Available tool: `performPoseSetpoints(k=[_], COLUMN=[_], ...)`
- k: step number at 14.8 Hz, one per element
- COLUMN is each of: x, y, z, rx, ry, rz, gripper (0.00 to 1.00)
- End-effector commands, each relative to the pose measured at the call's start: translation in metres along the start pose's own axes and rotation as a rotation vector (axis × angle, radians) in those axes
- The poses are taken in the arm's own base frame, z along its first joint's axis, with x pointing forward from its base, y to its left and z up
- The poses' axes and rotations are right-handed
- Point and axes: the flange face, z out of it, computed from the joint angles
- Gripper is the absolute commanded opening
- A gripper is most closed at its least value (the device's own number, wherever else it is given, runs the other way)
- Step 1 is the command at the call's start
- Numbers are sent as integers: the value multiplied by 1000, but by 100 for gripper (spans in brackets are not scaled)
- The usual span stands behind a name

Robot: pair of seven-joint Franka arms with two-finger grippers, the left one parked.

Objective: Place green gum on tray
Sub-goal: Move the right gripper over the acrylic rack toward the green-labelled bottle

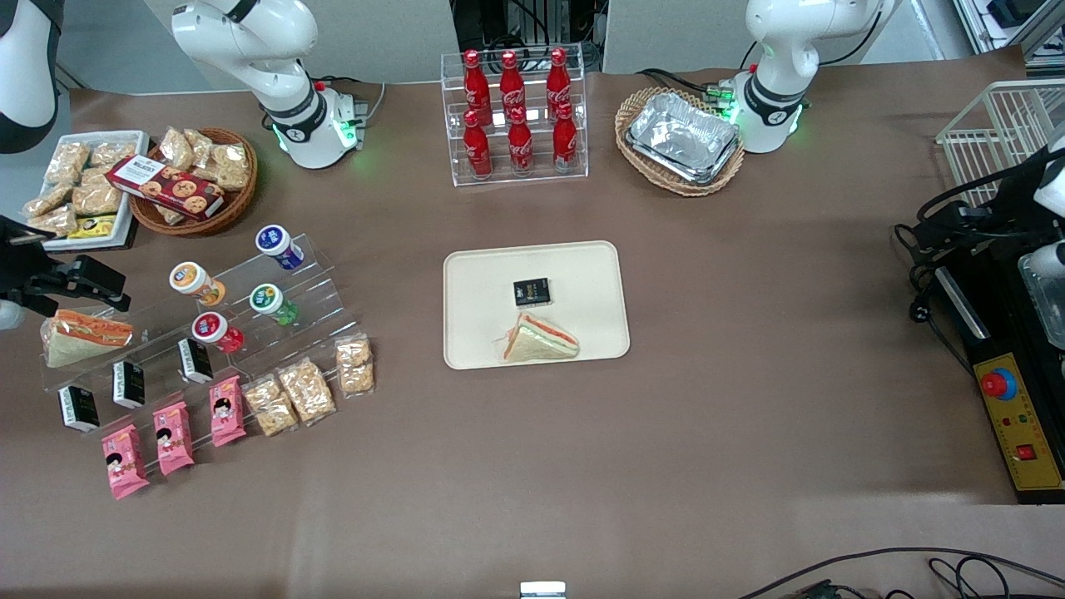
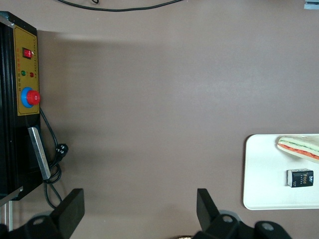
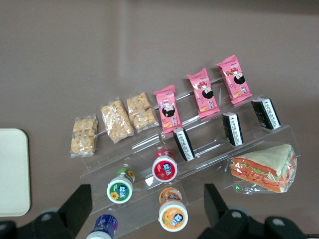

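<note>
On the clear stand (image 1: 250, 320) lies green gum (image 1: 273, 303), white-lidded, gripper (image 3: 144, 209) above.

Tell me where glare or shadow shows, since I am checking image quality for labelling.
Front view: glare on the crinkled silver foil trays and clear acrylic stepped stand; soft shadows beside the flat cream-beige tray. Right wrist view: even light, the small green gum bottle sharp, the open hand above it dark and blurred. Left wrist view: the tray looks washed out.

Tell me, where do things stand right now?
Right arm's gripper open, empty, above the clear stepped rack. Small translucent green gum bottle on rack, untouched. Cream-beige tray holds wrapped sandwich, black packet.
</note>
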Motion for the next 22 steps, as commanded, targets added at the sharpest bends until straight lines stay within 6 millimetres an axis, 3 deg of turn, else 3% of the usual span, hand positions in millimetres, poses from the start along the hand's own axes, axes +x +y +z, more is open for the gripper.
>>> performPoseSetpoints(k=[1,7,11,12,16,22], x=[-4,-3,-5,-9,-50,-92], y=[4,-1,-16,-27,-59,-66], z=[-11,-9,-4,-3,-1,5], rx=[-10,1,27,45,56,62], ry=[4,1,-25,-53,-92,-91], rz=[1,6,-12,-18,-33,-52], gripper=[100,100,100,100,100,100])
